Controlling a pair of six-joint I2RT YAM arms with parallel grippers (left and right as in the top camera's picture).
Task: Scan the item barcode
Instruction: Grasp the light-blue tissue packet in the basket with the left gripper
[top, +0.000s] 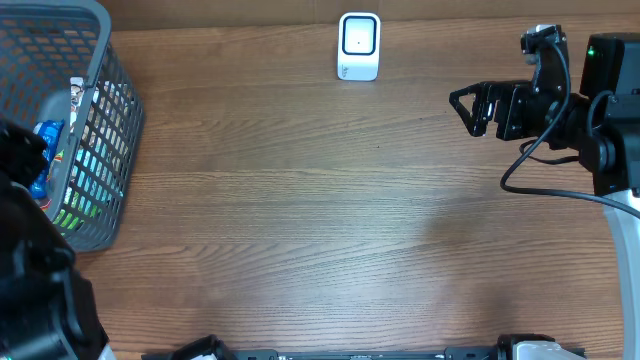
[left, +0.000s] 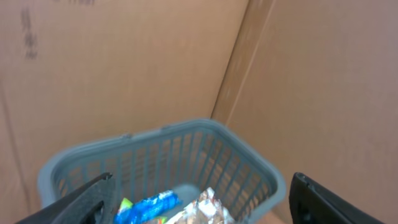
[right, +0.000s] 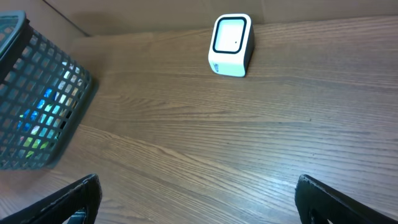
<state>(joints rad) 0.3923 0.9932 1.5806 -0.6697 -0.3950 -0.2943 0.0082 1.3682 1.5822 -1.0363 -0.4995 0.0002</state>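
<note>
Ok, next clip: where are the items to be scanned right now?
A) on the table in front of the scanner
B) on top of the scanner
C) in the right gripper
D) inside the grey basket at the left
D: the colourful packets lie inside the grey basket, nothing lies by the scanner, and the right gripper is open and empty.

White box-shaped barcode scanner (top: 359, 45) with a dark-framed window stands upright at the desk's (top: 300, 200) far edge, centre. Blue plastic packet (left: 148, 206) and crinkled silver foil packet (left: 200, 211) lie side by side in the grey mesh basket (left: 186, 129), far left.
</note>
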